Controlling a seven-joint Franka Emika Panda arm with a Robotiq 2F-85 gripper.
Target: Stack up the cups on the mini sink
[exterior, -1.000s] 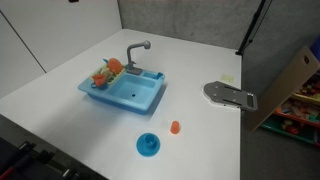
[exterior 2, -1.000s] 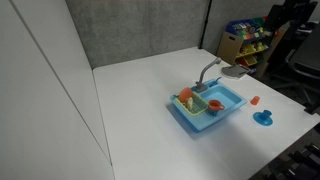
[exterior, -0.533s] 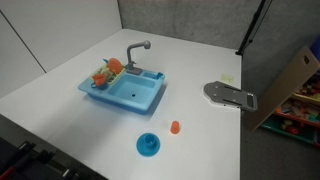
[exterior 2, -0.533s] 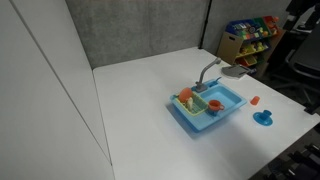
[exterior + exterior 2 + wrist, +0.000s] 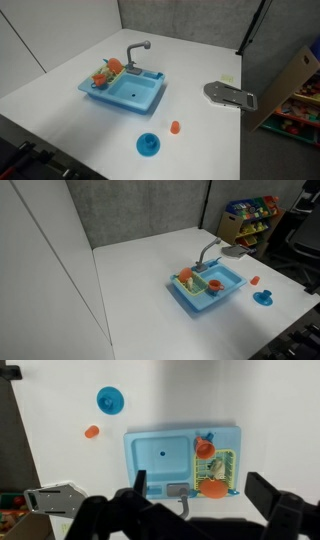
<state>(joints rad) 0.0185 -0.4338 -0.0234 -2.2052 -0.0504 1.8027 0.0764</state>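
Observation:
The light blue mini sink (image 5: 135,95) with a grey faucet (image 5: 138,48) stands mid-table; it also shows in the other exterior view (image 5: 222,288) and in the wrist view (image 5: 160,455). One orange-red cup (image 5: 175,127) stands on the table beside the sink, seen too in an exterior view (image 5: 255,280) and the wrist view (image 5: 92,431). A second cup (image 5: 203,448) lies on the sink's ledge by the dish rack (image 5: 215,284). My gripper (image 5: 200,480) is open and empty, high above the sink.
A flat round blue plate (image 5: 148,145) lies on the table near the loose cup. A flat grey metal plate (image 5: 230,95) lies at the table's edge. A larger orange item (image 5: 213,487) sits in the dish rack. Toy shelves (image 5: 250,220) stand beyond the table.
The arm at the top corner of an exterior view has moved up and towards the edge of the picture. The sink, cups and plates have not moved.

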